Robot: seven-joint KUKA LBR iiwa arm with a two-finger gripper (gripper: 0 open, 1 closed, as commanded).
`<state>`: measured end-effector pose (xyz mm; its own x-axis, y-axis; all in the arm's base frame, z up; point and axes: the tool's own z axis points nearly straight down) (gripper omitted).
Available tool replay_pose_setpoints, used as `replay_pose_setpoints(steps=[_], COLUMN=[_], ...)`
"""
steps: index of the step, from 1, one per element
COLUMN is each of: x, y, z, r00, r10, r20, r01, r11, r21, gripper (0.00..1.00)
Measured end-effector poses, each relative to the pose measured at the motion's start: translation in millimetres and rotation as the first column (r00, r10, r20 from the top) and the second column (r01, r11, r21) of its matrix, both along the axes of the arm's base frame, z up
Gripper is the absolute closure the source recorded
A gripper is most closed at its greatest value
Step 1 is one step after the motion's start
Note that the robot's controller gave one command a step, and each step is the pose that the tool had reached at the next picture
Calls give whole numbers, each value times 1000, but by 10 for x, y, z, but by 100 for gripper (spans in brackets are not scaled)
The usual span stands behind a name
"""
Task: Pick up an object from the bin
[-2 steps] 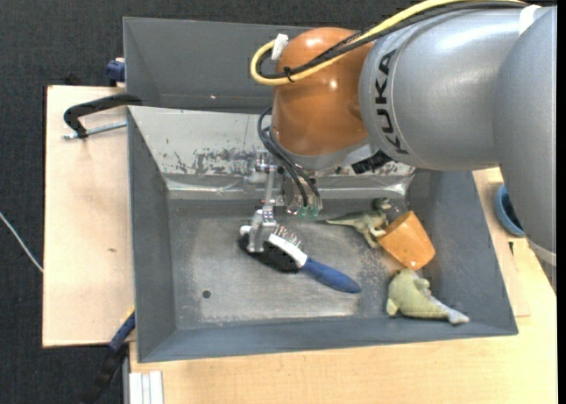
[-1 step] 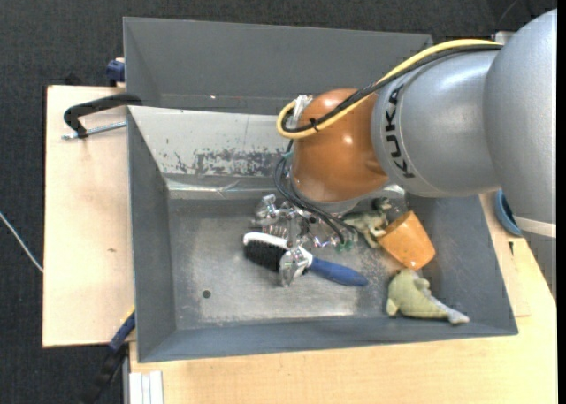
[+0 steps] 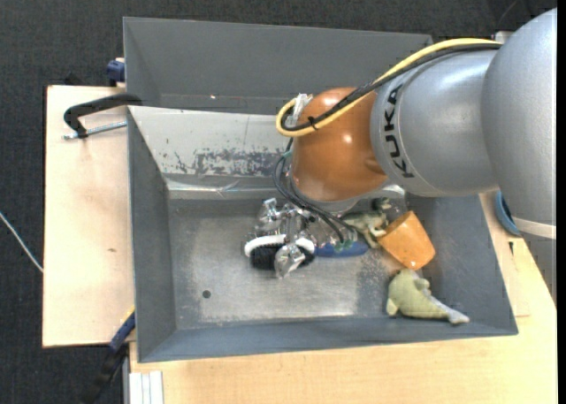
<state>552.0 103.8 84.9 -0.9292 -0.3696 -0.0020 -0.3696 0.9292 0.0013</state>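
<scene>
My gripper hangs low over the middle of the bin floor, its metal parts right at a small black and white object lying there. The object touches or sits just under the gripper's left side; I cannot tell whether it is gripped. A blue flat piece lies just to the right of the gripper. Beyond that is an orange cup on its side.
A pale green plush toy lies near the front right corner. Small green things sit under the arm's orange cover, beside the cup. The arm and its cover hide the bin's back right. The left part of the floor is bare metal.
</scene>
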Motion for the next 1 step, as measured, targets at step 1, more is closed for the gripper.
replay_pose_setpoints(steps=[1], x=[87], y=[-11], z=[1286], r00=[1000], r10=[15], r20=[12], r01=[-15], r11=[1000], r21=[1], gripper=[100])
